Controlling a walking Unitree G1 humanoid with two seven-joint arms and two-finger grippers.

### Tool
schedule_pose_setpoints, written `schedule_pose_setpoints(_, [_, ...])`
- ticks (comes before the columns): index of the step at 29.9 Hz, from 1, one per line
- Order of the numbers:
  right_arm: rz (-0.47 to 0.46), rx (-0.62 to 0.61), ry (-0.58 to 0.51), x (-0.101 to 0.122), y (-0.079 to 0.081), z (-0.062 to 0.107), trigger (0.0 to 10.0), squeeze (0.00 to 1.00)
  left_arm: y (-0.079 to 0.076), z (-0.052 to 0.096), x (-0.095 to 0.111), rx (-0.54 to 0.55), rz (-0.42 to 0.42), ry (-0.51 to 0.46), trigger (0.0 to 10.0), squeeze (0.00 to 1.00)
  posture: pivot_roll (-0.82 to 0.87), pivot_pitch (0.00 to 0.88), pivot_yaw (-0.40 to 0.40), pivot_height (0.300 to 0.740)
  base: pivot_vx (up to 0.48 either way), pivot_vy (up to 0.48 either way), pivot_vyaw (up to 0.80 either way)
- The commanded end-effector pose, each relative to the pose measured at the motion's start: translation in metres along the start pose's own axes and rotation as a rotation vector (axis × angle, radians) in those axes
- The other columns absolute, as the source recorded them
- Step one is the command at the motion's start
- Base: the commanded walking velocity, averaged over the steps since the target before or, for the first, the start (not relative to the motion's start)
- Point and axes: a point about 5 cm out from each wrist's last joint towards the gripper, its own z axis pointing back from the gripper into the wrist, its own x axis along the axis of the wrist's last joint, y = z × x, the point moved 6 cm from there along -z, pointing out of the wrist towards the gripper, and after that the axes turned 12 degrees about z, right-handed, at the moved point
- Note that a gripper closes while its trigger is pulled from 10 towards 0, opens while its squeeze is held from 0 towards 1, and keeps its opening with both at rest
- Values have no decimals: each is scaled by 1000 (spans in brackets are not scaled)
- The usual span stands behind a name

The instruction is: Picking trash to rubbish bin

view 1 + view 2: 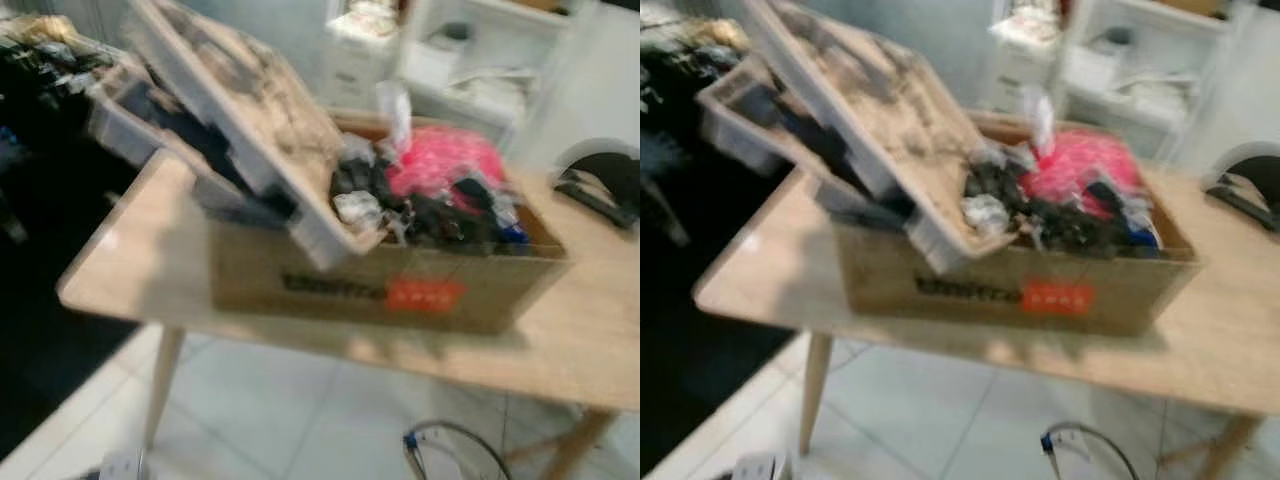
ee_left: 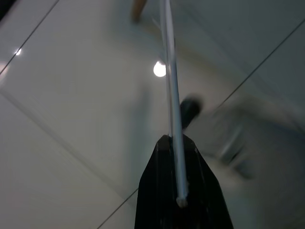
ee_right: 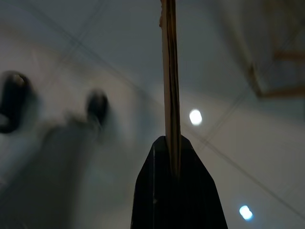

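Blurred cardboard box [image 1: 380, 285] print unreadable, its dark contents [image 1: 440, 215] indistinct, table [image 1: 590, 340] cut off right

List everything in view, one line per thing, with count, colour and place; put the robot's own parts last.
Light wooden table: one, pale wood, across the head views, on slanted legs.
Brown cardboard box with a red label: one, on the table, packed with dark clutter.
Pink crumpled bag: one, on top of the box's contents, toward its right end.
Grey-beige trays: stacked, tilted, leaning over the box's left end.
White shelving unit: one, behind the table.
White tiled floor: under the table.
Left gripper: black, over the floor, shut on a thin pale flat piece seen edge-on.
Right gripper: black, over the floor, shut on a thin brown flat piece seen edge-on.
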Motion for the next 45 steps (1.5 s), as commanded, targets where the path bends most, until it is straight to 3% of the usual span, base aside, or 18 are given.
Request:
schedule_pose_setpoints(1, [1, 13, 41, -17, 5, 1, 10000, 0, -2, 0, -6, -7, 5, 26, 10000, 0, 235, 23, -112, 740, 0, 0, -788])
schedule_pose_setpoints(14, [-14, 13, 48, -23, 7, 1, 10000, 0, -1, 0, -5, 5, -12, 22, 10000, 0, 229, 30, -105, 740, 0, 0, -182])
schedule_pose_setpoints(22, [-100, -23, 63, -30, -2, 2, 10000, 0, 7, 1, -4, 33, 14, 11, 10000, 0, 228, 41, -108, 740, 0, 0, 0])
schedule_pose_setpoints(26, [-263, -186, 113, -56, -48, 11, 10000, 0, 42, 7, 5, 137, 94, -35, 10000, 0, 218, 51, -104, 740, 0, 0, 0])
schedule_pose_setpoints(29, [-336, -308, 150, -77, -80, 22, 10000, 0, 68, 12, 16, 212, 163, -88, 10000, 0, 214, 58, -104, 740, 0, 0, 0])
schedule_pose_setpoints(30, [-336, -308, 150, -77, -80, 22, 10000, 0, 68, 12, 16, 212, 163, -88, 10000, 0, 214, 58, -104, 740, 0, 0, 0])
schedule_pose_setpoints(31, [-356, -345, 159, -83, -90, 26, 10000, 0, 75, 14, 20, 233, 187, -107, 10000, 0, 214, 58, -104, 740, 0, 0, 0])
schedule_pose_setpoints(33, [-439, -482, 187, -104, -126, 43, 10000, 0, 99, 22, 44, 274, 268, -208, 10000, 0, 204, 74, -108, 740, 0, 0, 0])
schedule_pose_setpoints(34, [-439, -482, 187, -104, -126, 43, 10000, 0, 99, 22, 44, 274, 268, -208, 10000, 0, 204, 74, -108, 740, 0, 0, 0])
schedule_pose_setpoints(37, [-540, -626, 203, -124, -159, 64, 10000, 0, 122, 32, 70, 304, 336, -309, 10000, 0, 193, 83, -108, 740, 0, 0, 0])
schedule_pose_setpoints(40, [-598, -737, 204, -133, -184, 81, 10000, 0, 129, 37, 86, 285, 369, -367, 10000, 0, 197, 93, -108, 740, 0, 0, 0])
schedule_pose_setpoints(41, [-598, -805, 198, -133, -199, 91, 10000, 0, 127, 37, 92, 271, 352, -378, 10000, 0, 195, 97, -107, 740, 0, 0, 0])
schedule_pose_setpoints(42, [-598, -805, 198, -133, -199, 91, 10000, 0, 127, 37, 92, 271, 352, -378, 10000, 0, 195, 97, -107, 740, 0, 0, 0])
schedule_pose_setpoints(44, [-602, -918, 179, -129, -225, 108, 10000, 0, 127, 37, 100, 266, 344, -399, 10000, 0, 195, 97, -107, 740, 0, 0, 0])
schedule_pose_setpoints(45, [-602, -918, 179, -129, -225, 108, 10000, 0, 127, 37, 100, 266, 344, -399, 10000, 0, 195, 97, -107, 740, 0, 0, 0])
